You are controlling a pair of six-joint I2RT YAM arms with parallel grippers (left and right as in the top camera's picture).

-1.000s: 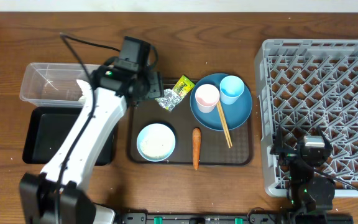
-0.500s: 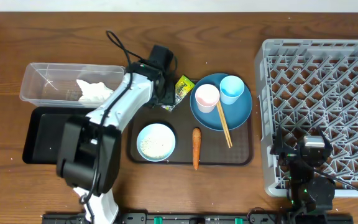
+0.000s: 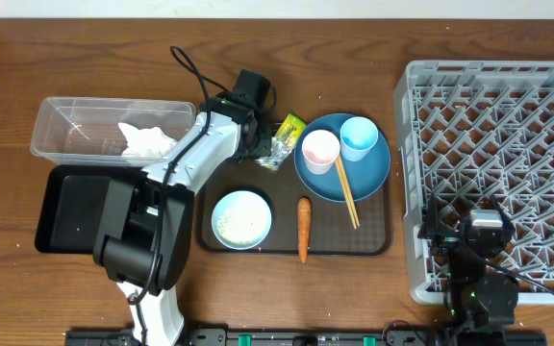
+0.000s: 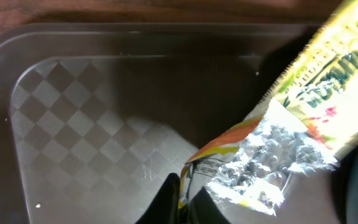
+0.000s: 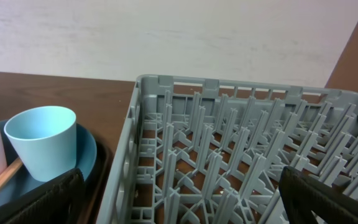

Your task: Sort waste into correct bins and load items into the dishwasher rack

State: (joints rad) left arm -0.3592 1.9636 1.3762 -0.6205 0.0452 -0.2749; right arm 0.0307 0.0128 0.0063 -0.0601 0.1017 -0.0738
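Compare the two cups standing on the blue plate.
Colour: the pinkish-white cup is pale pink, the light-blue cup pale blue.
Place: the pinkish-white cup stands to the left, the light-blue cup to its right and slightly nearer the table's far edge.
Neighbours: the chopsticks end right beside the pinkish-white cup; the light-blue cup stands farther from them.
Both stand upright, mouths up, on the blue plate, and look similar in size.
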